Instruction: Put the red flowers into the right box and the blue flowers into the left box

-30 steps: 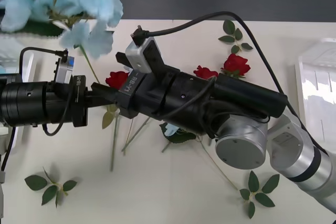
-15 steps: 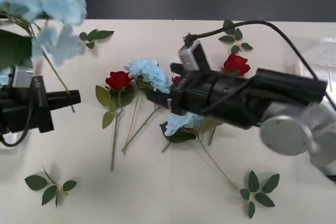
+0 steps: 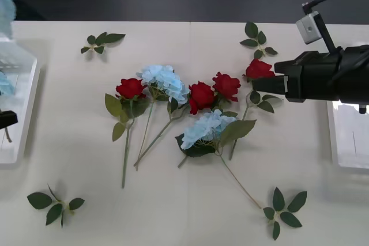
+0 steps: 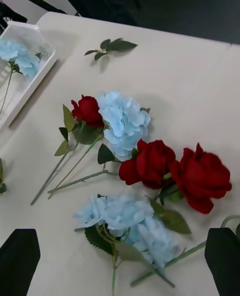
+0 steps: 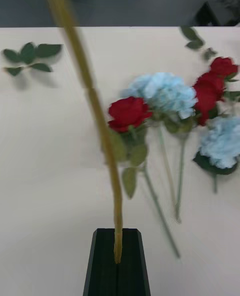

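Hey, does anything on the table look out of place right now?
Nothing looks damaged. Four red flowers and two blue flowers lie jumbled mid-table, stems crossing. The left end effector pinches a stem over the left box.

The left gripper is pinching a thin yellowish-green stem between its closed black fingers, the stem rising up across the pale table. Beyond that stem a red rose is lying on the table, touching a blue flower cluster, with more red roses and another blue cluster lying past it. A loose leaf sprig is sitting well apart on the other side of the stem.
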`<control>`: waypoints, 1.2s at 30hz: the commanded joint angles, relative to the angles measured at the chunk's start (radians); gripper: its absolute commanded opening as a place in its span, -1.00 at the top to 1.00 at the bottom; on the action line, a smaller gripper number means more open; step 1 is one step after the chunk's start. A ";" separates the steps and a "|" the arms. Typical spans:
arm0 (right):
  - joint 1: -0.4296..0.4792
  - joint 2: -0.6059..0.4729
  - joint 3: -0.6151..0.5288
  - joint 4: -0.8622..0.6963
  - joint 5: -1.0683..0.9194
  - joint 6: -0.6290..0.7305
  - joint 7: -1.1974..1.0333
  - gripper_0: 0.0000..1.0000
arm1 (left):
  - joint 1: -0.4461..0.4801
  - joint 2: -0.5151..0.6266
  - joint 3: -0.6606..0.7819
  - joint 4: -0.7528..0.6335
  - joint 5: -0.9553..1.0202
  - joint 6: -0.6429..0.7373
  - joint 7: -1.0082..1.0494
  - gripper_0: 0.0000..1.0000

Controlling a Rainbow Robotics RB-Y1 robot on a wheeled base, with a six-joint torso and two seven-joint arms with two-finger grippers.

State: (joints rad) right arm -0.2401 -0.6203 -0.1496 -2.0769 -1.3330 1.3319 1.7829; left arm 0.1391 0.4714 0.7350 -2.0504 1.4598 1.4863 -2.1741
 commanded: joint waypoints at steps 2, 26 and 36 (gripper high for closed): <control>-0.036 -0.039 0.012 -0.017 0.048 0.087 -0.250 -0.95 | 0.025 0.026 0.087 -0.027 -0.130 -0.011 0.112 1.00; -0.097 0.068 0.222 0.156 0.647 -0.030 -0.519 -0.95 | -0.067 0.035 0.093 0.010 -0.717 -0.058 0.537 1.00; -0.157 0.162 0.228 0.305 0.782 -0.037 -0.467 -0.95 | -0.182 0.069 0.069 0.202 -0.846 -0.064 0.545 1.00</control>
State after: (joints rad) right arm -0.3702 -0.4688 0.0829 -1.7734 -0.5689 1.3092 1.2782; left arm -0.0215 0.4781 0.8190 -1.8763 0.6440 1.4361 -1.6479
